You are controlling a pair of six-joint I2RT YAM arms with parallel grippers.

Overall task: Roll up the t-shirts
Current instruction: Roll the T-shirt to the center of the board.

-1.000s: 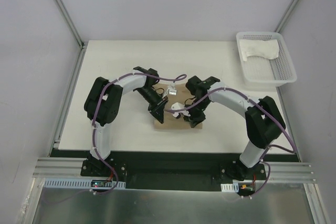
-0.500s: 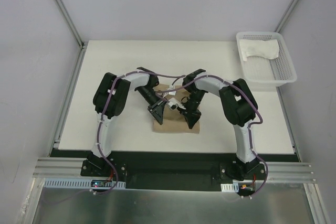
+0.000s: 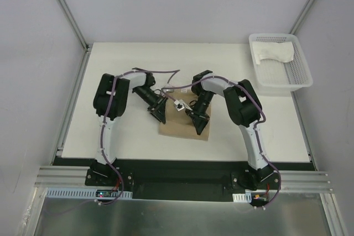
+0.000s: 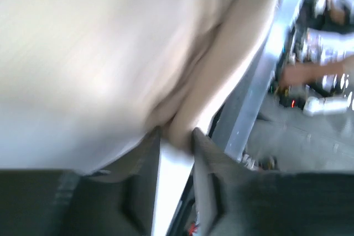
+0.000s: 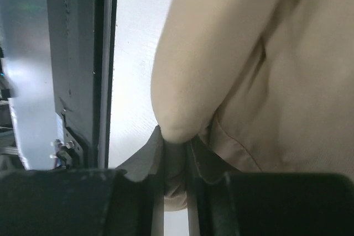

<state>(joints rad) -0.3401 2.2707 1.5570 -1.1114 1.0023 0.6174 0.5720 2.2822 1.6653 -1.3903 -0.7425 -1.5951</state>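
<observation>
The tan t-shirt (image 3: 180,130) lies folded into a small block on the white table (image 3: 127,59), between my two arms. My left gripper (image 3: 159,115) is at its left edge, and in the left wrist view (image 4: 176,136) it is letting go of a fold of the tan cloth (image 4: 110,53). My right gripper (image 3: 200,124) is at the shirt's right edge, and in the right wrist view (image 5: 176,143) it is shut on a rounded fold of the tan cloth (image 5: 276,81). The white t-shirt (image 3: 274,52) lies in the basket at the far right.
The white plastic mesh basket (image 3: 283,84) stands at the table's far right corner. Grey walls enclose the table on three sides. The black base rail (image 3: 177,172) runs along the near edge.
Both arms have drawn their elbows in toward the middle and turned their wrists. The grippers stay on the tan shirt's two edges, and the cloth block has shifted slightly nearer.
</observation>
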